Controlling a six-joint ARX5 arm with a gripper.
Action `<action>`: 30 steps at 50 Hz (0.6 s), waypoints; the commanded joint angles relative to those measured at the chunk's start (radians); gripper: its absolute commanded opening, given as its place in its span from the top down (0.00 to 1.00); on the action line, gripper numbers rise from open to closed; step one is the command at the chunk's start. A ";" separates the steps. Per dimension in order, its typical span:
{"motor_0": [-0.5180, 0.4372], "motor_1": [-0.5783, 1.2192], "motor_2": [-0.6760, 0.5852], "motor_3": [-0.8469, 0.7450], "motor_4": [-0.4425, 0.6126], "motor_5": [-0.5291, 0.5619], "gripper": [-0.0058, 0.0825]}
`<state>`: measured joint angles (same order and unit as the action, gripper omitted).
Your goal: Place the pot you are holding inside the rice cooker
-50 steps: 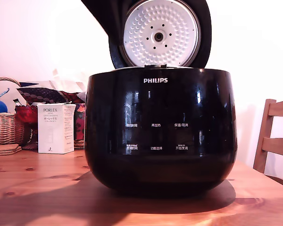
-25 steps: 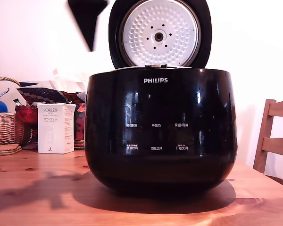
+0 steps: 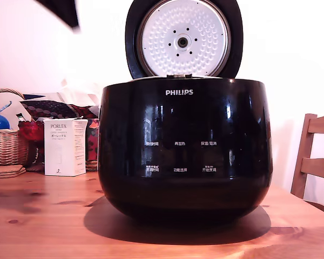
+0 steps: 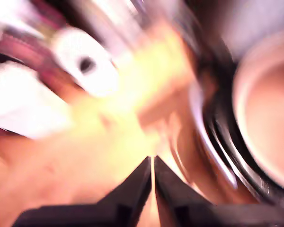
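One wooden table (image 3: 43, 226) bears the rice cooker (image 3: 184, 145); fingers (image 4: 135, 187) clenched, empty.

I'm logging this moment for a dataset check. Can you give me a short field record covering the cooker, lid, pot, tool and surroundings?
cooker: black, upright on the wooden table, centre of the exterior view
lid: open, dimpled white plate facing the camera
pot: not visible in the exterior view; wrist view too blurred to tell
tool: fingertips together, nothing between them
surroundings: white box and basket at the exterior view's left, chair at its right
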<state>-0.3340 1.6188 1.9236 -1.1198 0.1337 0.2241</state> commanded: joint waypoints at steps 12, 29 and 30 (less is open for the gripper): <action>-0.013 -0.018 -0.033 0.075 0.026 -0.029 0.96; 0.000 -0.145 -0.292 0.351 0.001 -0.074 0.96; 0.000 -0.160 -0.316 0.377 -0.008 -0.074 0.96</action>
<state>-0.3367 1.5311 1.6505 -0.7982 0.1368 0.1581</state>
